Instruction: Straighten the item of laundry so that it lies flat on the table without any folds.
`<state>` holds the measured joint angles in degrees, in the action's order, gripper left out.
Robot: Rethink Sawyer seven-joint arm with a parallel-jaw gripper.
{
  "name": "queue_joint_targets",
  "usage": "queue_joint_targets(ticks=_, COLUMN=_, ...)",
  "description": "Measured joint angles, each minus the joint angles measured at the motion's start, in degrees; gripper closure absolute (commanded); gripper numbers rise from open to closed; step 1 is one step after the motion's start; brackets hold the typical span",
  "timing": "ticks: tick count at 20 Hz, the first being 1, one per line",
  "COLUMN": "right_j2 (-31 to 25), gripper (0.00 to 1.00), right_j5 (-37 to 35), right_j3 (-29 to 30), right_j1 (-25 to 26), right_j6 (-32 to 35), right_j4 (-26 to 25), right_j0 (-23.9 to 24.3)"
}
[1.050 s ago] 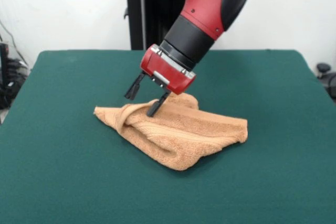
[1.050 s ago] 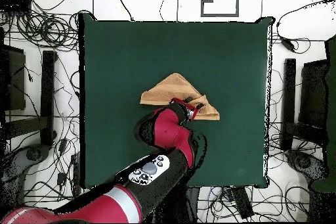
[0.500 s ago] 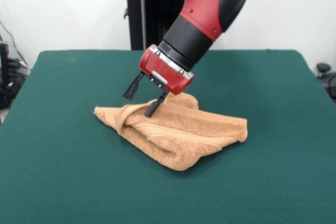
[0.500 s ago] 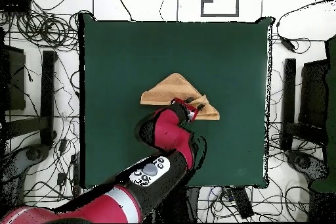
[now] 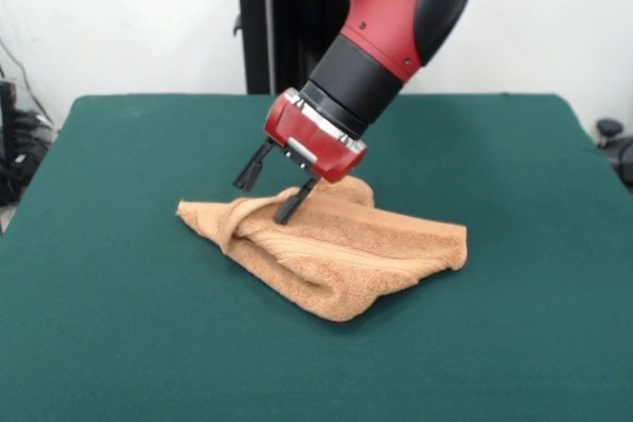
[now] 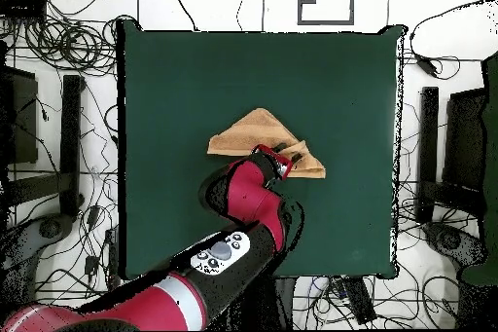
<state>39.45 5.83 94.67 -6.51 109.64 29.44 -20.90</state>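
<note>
Orange-tan terry towel (image 5: pixel 331 254) bunched and folded near the middle of the green bench (image 5: pixel 119 343), roughly triangular from overhead (image 6: pixel 255 131). Pincer (image 5: pixel 267 192) tilted, fingers spread apart with nothing gripped; one tip touching a raised fold of towel, the other off its edge.

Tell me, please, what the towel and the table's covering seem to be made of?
The towel looks like soft terry cotton: orange-tan, matte and nubby, with a smoother woven band, slumping in thick rounded folds. The table appears covered in dark green felt-like cloth: flat, even and without shine, though the exact fibre cannot be told.
</note>
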Motion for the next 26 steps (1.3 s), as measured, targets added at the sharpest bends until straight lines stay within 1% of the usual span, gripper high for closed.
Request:
queue_joint_targets(ticks=1, right_j2=0.0, gripper=1.00, right_j5=0.0, right_j3=0.0, right_j1=0.3, right_j6=0.0, right_j4=0.0, right_j0=0.0)
queue_joint_targets(ticks=12, right_j2=0.0, gripper=1.00, right_j5=0.6, right_j3=0.0, right_j1=0.5, right_j6=0.0, right_j4=0.4, right_j0=-0.4)
queue_joint_targets(ticks=18, right_j2=0.4, gripper=1.00, right_j5=0.6, right_j3=0.0, right_j1=1.4, right_j6=0.0, right_j4=2.0, right_j0=-2.5)
queue_joint_targets(ticks=26, right_j2=2.6, gripper=1.00, right_j5=-0.1, right_j3=-0.1, right_j1=1.5, right_j6=0.0, right_j4=2.2, right_j0=-4.8)
